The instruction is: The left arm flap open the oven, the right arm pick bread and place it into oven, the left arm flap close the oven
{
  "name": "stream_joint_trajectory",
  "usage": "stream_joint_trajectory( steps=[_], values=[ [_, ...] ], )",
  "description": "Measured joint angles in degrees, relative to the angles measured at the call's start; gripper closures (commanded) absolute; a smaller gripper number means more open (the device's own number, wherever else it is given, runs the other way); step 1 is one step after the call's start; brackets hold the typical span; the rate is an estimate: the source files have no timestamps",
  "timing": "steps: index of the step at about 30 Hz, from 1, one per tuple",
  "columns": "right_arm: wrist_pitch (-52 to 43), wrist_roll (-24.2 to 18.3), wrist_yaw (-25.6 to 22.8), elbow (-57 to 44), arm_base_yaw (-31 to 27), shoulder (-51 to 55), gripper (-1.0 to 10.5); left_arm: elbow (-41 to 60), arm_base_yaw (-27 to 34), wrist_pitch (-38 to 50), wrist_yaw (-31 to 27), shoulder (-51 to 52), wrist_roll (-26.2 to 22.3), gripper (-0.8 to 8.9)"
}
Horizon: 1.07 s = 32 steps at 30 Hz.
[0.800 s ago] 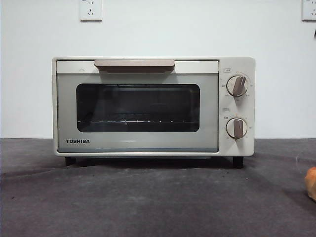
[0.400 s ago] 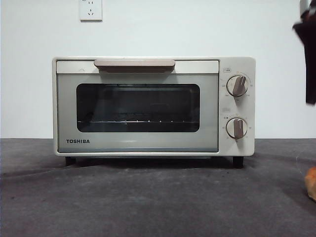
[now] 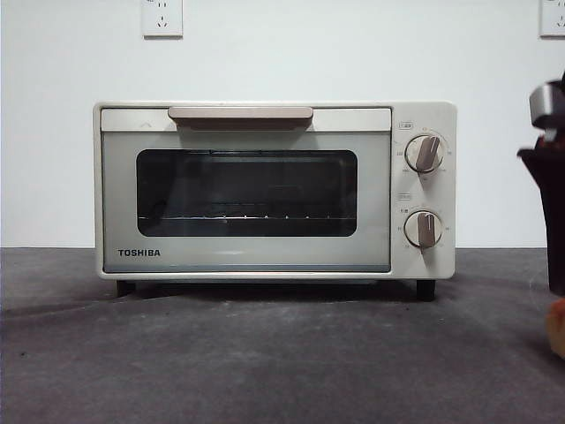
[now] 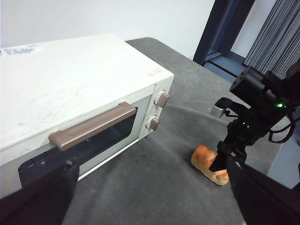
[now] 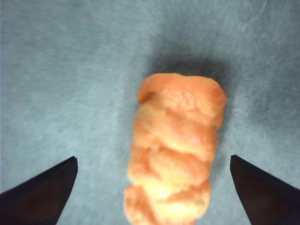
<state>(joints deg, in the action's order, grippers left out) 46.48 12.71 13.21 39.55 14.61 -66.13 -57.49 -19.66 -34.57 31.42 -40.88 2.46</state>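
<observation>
Front view: the cream-white TOSHIBA toaster oven [image 3: 274, 190] with a dark glass window stands square on the dark grey felt-covered surface [image 3: 265, 362], its door shut and the beige bar handle [image 3: 240, 115] along the top edge. Two round beige knobs [image 3: 425, 153] sit one above the other on its panel. White wall sockets [image 3: 162, 17] hang on the wall behind. At the picture's edge beyond the knobs the black right arm [image 3: 549, 208] reaches down over the small golden-brown lumpy bread [image 3: 556, 327].

From the right wrist the right gripper [image 5: 152, 180] has its fingers [image 5: 44, 190] spread wide, one on each side of the bread [image 5: 173, 150], clear of the crust; the bun lies on the surface between them.

The left wrist camera looks down over the oven's top and handle [image 4: 93, 125]; the left gripper [image 4: 154, 197] hangs above the surface in front of the door, fingers [image 4: 40, 194] spread apart and holding nothing. The bread [image 4: 208, 161] lies well apart from the oven, out past the knob end.
</observation>
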Motion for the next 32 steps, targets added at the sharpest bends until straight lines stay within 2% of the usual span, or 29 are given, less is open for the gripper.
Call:
stream_joint_trajectory(
  steps=[7, 14, 16, 24, 32],
  values=[
    [-2.23, 0.22, -5.51, -0.28, 0.02, -3.19, 4.3, 0.0, 0.0, 0.0, 0.0, -0.68, 0.0, 3.13],
    [-5.42, 0.22, -5.79, -0.28, 0.02, -7.37, 4.3, 0.0, 0.0, -0.68, 0.0, -0.72, 0.0, 3.14],
    [-6.23, 0.22, -5.81, -0.28, 0.0, -8.31, 4.7, 0.02, 0.0, -0.9, 0.0, -0.72, 0.0, 3.14],
    [-7.02, 0.2, -7.26, -0.28, 0.02, -9.44, 7.6, 0.0, 0.0, -0.87, 0.0, -0.72, 0.0, 3.14],
    [-6.58, 0.2, -5.68, -0.26, 0.02, -8.61, 7.9, 0.0, 0.0, -0.9, -0.46, -0.72, 0.0, 3.14]
  ],
)
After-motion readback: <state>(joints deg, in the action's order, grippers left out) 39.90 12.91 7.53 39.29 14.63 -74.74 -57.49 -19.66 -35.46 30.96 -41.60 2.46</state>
